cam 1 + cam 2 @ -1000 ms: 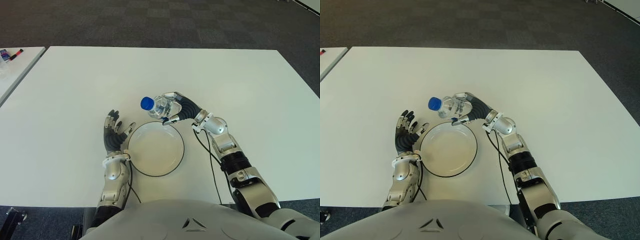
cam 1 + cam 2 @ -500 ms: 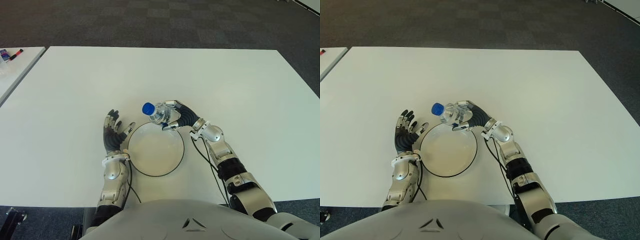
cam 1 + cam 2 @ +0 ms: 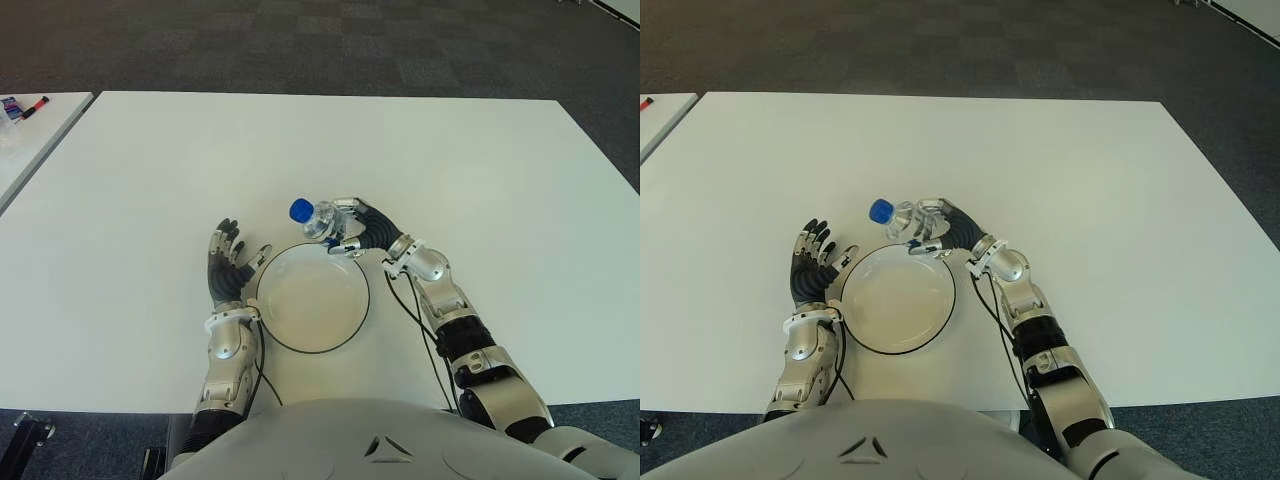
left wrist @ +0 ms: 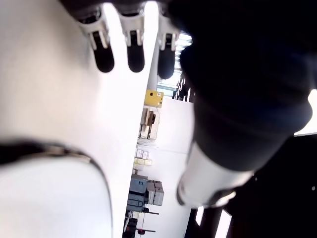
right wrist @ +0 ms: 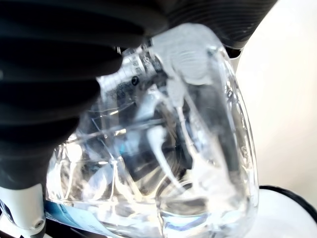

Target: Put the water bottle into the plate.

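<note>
Clear plastic water bottle with a blue cap [image 3: 318,219] clamped in the right hand [image 3: 358,229], just past the far rim of the round white black-edged plate [image 3: 312,297], cap away from the palm. Left hand [image 3: 228,265] beside the plate, fingers spread, empty.

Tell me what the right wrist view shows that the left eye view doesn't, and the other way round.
Only the right wrist view shows the clear ribbed body of the water bottle up close, with dark fingers wrapped over it. The left eye view shows the bottle's blue cap, the whole plate, the left hand open beside the plate's left edge, and the white table. Both show the right hand holding the bottle by the plate's rim.
</note>
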`<state>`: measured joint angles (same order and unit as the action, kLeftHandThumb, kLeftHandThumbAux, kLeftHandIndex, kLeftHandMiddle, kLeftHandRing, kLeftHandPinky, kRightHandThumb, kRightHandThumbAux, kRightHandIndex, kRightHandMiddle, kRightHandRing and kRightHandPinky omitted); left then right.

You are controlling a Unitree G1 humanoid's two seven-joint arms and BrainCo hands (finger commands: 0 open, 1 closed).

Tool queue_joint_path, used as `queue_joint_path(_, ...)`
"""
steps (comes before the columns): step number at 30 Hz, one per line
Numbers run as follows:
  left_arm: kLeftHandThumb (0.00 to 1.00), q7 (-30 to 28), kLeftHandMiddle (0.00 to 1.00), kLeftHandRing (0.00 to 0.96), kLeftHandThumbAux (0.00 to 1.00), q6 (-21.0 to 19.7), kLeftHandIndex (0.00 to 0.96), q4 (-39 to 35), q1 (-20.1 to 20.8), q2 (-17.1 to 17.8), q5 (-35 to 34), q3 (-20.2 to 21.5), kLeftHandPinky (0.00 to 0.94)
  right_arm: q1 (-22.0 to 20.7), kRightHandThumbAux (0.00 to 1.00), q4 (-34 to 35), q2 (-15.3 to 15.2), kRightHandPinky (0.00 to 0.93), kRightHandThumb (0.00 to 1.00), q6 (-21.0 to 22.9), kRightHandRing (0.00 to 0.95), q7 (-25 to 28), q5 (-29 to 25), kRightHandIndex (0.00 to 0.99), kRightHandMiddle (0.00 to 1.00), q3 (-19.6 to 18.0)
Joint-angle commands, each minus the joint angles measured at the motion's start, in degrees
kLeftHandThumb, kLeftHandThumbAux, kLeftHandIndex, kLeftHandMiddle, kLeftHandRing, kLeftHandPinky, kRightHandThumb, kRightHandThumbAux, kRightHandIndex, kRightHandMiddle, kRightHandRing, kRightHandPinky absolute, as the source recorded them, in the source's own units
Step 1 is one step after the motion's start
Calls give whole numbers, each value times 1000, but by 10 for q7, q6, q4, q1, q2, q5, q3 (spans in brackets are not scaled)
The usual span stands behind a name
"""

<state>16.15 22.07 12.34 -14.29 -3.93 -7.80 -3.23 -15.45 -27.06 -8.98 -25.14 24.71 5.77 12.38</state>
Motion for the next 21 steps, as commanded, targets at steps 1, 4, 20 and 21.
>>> queue_joint_path(1,23,-2,149,117,977,-8,143,17,2,-42,3,1,139,6,656,-5,3,853,954,6,532,8,-19,391,503,-6)
queue_joint_path(4,13,-2,147,116,981,-8,141,19,3,-42,3,1,139,8,656,-7,2,854,954,1,533,8,-19,391,503,-7)
queue_joint_path(20,0,2,149,120,964,-4,145,34,15,-41,14,2,140,8,656,-59,-6,855,954,-23,531,7,-24,390,503,-23)
queue_joint_path(21,0,2,149,119,962,-4,145,35,15,-41,15,2,140,7,656,-61,-6,855,954,-24,531,8,-24,390,503,-24)
